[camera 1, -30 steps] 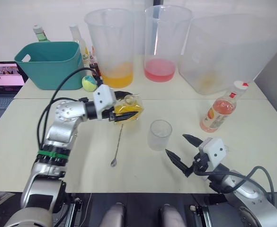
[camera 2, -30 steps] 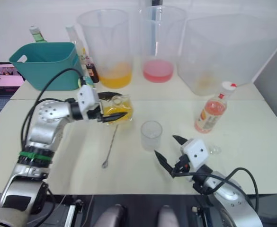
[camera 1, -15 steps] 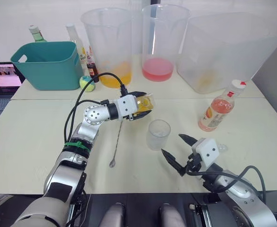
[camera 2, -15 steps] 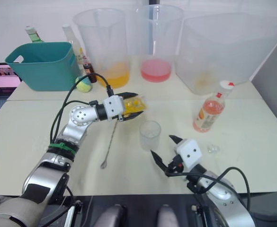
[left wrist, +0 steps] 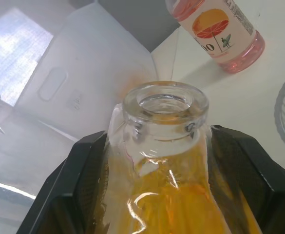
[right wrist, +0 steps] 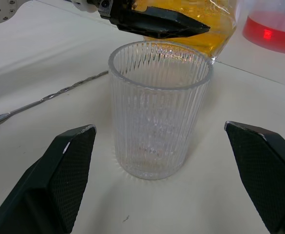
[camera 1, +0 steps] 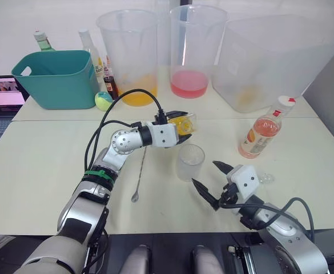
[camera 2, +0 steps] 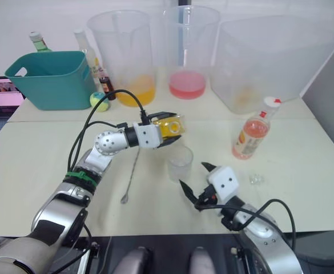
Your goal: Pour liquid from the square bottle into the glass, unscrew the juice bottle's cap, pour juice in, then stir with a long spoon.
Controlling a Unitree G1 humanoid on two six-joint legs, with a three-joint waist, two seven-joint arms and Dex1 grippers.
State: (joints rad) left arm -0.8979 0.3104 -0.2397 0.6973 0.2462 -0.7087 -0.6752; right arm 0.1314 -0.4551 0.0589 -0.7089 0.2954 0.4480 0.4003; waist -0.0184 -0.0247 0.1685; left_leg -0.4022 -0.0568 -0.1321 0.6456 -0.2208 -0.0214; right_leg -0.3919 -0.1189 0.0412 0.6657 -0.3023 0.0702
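My left gripper (camera 1: 184, 125) is shut on the square bottle (camera 1: 182, 121), which lies tilted on its side in the air, just above and left of the glass (camera 1: 190, 162). The bottle (left wrist: 164, 146) holds yellow liquid, and its neck is open and points up and toward me. The ribbed glass (right wrist: 159, 107) stands upright on the table. My right gripper (camera 1: 204, 172) is open, low over the table, with the glass just ahead of its fingers (right wrist: 66, 175). The juice bottle (camera 1: 262, 132) stands at the right with its white cap (camera 1: 290, 103) on. The long spoon (camera 1: 140, 174) lies left of the glass.
At the back stand a pitcher with orange liquid (camera 1: 129, 51), a pitcher with pink liquid (camera 1: 198, 45) and a big clear tub (camera 1: 275, 57). A teal bin (camera 1: 55, 77), several bottles (camera 1: 95, 51) and a green ball (camera 1: 104, 100) sit back left. A small clear object (camera 1: 265, 178) lies near the right gripper.
My left gripper has carried the square bottle to the right, from over the spoon to just beside the glass's rim. The right gripper has stayed about where it was.
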